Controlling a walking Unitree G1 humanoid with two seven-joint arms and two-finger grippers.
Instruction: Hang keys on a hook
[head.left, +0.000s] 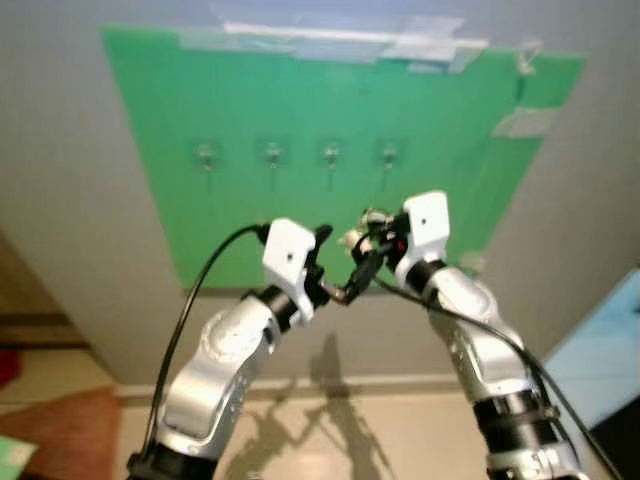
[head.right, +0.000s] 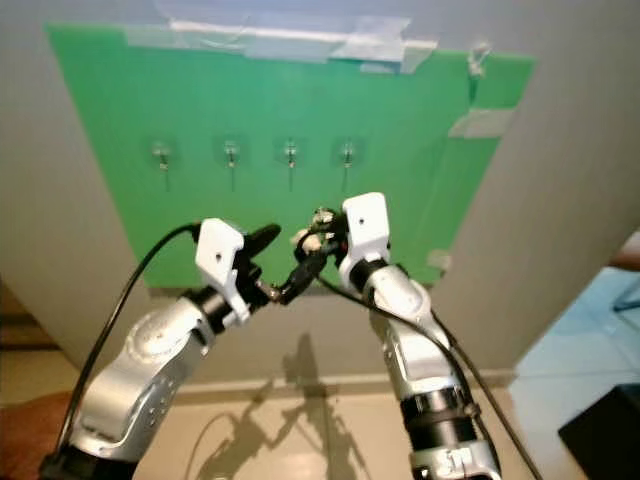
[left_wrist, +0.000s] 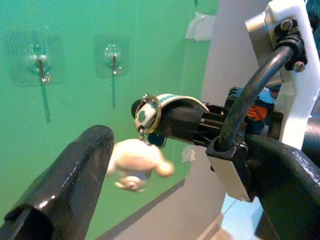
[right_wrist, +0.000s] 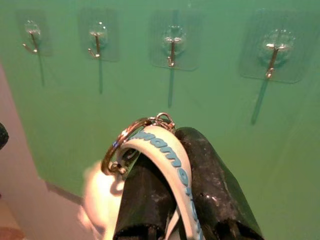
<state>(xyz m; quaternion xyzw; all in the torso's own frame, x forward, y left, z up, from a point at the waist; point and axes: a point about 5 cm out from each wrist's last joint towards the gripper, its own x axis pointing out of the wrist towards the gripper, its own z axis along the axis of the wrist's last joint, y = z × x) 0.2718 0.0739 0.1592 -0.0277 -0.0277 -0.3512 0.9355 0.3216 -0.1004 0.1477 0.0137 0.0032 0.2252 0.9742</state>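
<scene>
Now, with my right gripper (right_wrist: 175, 195) clamped on the keys (right_wrist: 150, 145) below the hooks (right_wrist: 171, 50), I should raise the ring squarely onto one, left gripper (head.left: 335, 262) open alongside.

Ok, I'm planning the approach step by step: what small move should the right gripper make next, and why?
Probably lift the right gripper up and forward toward the nearest hook. It is shut on the keyring, whose metal ring sticks out past the fingertips, but the ring sits below the row of hooks on the green board, apart from it.
</scene>
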